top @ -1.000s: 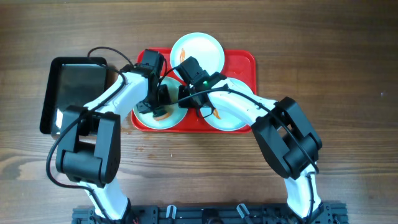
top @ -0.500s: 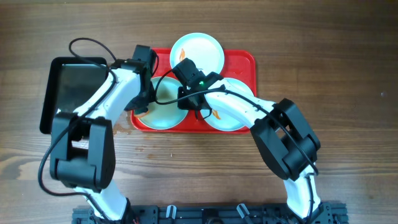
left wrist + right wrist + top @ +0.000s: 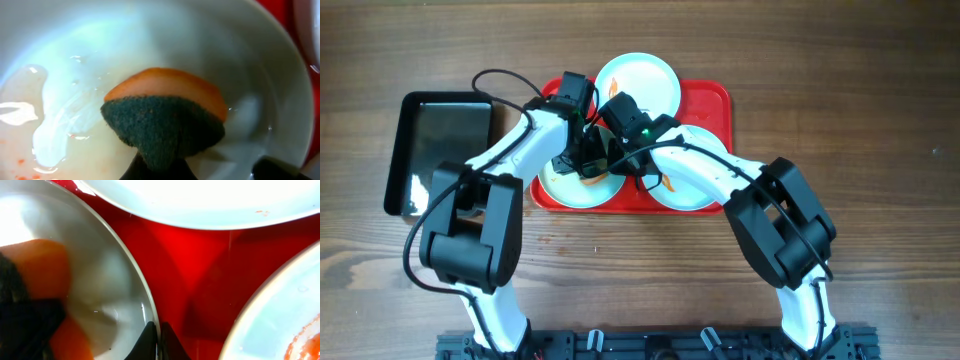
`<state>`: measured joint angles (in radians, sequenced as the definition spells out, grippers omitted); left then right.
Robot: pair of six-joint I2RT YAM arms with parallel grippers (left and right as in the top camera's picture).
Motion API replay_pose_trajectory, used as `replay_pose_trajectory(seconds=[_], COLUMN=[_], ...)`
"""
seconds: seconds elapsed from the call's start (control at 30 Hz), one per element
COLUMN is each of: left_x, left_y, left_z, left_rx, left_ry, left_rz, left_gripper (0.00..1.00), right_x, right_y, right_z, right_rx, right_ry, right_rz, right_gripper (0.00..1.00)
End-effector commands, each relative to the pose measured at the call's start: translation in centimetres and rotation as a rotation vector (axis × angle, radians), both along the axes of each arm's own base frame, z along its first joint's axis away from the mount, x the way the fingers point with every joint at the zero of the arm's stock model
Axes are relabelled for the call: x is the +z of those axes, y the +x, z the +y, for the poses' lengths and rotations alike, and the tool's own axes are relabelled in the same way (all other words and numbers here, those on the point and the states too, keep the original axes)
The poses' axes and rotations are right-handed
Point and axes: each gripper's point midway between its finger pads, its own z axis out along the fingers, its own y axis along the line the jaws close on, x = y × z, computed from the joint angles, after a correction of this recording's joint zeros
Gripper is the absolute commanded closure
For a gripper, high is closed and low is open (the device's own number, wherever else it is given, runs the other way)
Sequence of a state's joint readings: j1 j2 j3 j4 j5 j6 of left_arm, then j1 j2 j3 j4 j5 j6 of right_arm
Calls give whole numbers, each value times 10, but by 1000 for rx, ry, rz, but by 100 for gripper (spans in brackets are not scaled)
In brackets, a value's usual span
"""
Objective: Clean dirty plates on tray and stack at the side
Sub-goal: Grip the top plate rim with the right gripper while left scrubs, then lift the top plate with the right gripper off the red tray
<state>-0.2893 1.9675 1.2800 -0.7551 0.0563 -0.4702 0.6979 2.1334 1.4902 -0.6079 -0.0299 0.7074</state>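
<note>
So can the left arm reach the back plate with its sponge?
Probably yes. The back plate lies uncovered, behind the front-left plate under the left gripper's sponge, though the right gripper crowds the gap between them.

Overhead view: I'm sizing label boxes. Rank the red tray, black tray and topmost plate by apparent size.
1. red tray, largest, though partly covered
2. black tray
3. topmost plate, smallest
</note>
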Motion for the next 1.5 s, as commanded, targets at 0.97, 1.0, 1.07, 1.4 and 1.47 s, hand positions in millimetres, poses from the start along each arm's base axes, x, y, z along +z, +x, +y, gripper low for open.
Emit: replay_pose_trajectory(seconds=[0.97, 1.0, 1.07, 1.4, 1.47], left_x=[118, 118, 117, 116, 116], left_y=[-37, -39, -41, -46, -48], left_z=[58, 59, 59, 72, 76], left_rx=[139, 139, 138, 157, 169], left_ry=[123, 126, 128, 146, 148], left_rz=[-83, -74, -66, -36, -26], left_gripper=[96, 96, 96, 96, 96], right_x=[170, 171, 175, 242, 244], right_y=[45, 47, 49, 39, 37], right_z=[-50, -68, -92, -85, -76], right_rx=[224, 199, 181, 179, 178], right_ry=[-274, -373, -515, -986, -967], right_rz=[-334, -343, -360, -681, -705], right_gripper=[96, 96, 96, 96, 96])
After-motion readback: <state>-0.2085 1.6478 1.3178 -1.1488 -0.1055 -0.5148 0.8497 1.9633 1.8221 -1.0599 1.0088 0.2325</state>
